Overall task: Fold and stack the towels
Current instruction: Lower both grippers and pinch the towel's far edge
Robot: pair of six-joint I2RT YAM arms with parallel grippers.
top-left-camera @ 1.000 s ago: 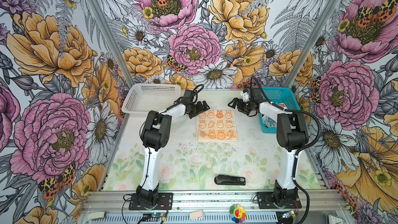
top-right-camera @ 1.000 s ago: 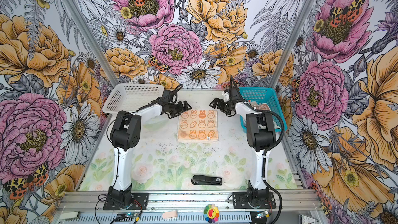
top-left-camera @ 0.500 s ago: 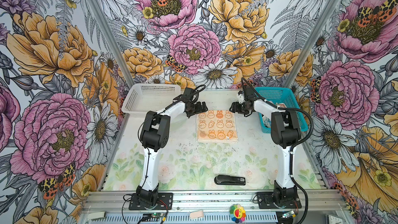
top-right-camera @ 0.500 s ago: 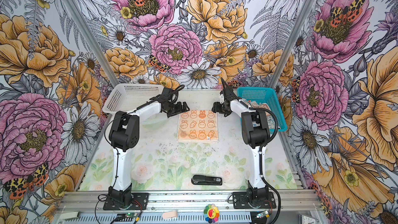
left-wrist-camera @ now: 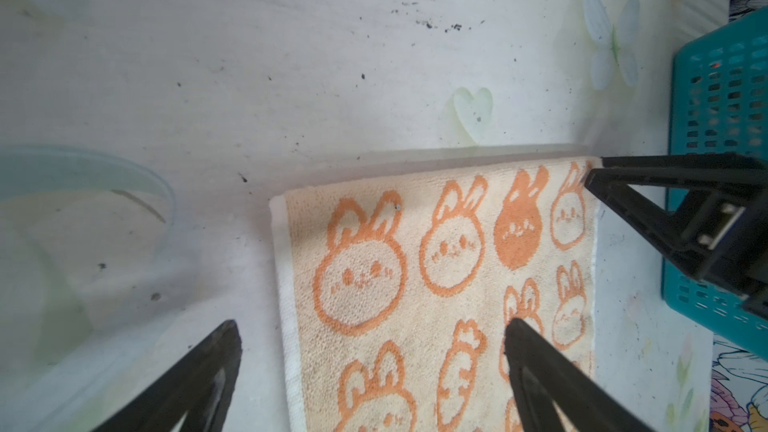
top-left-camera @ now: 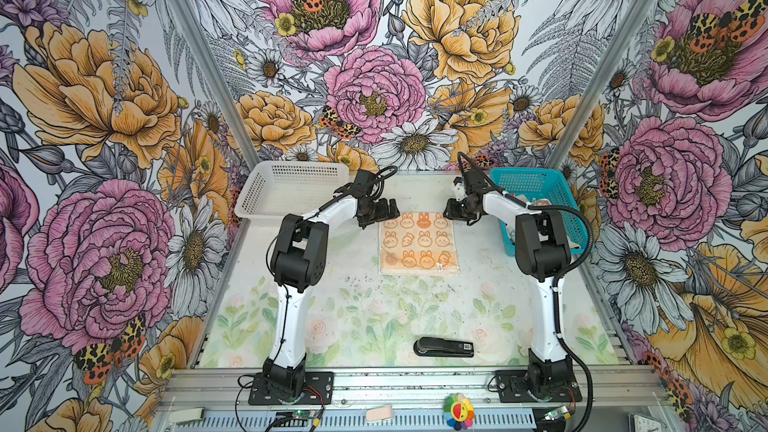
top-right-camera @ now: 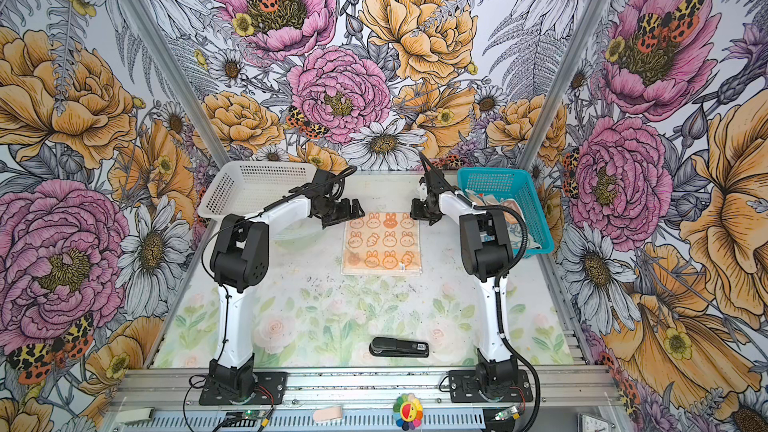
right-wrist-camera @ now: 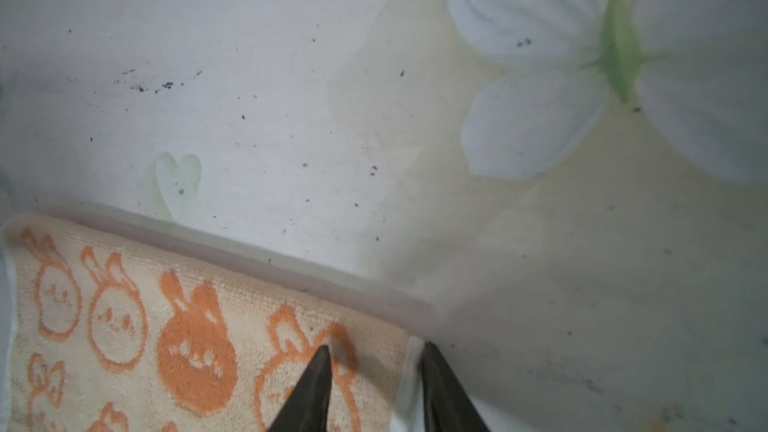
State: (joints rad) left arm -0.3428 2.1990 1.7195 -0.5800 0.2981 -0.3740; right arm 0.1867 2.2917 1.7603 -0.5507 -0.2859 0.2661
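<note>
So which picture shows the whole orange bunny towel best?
Both top views: the square cream terry towel with orange bunnies lies whole and flat there. The left wrist view cuts off part of it; the right wrist view shows only the part along the far edge, with both far corners.

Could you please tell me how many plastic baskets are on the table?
2: a white basket at the far left corner and a teal basket at the far right corner. No others appear hidden.

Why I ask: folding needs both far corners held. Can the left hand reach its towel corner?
Probably yes: the open left hand straddles an edge of the towel by that corner; nothing between.
</note>
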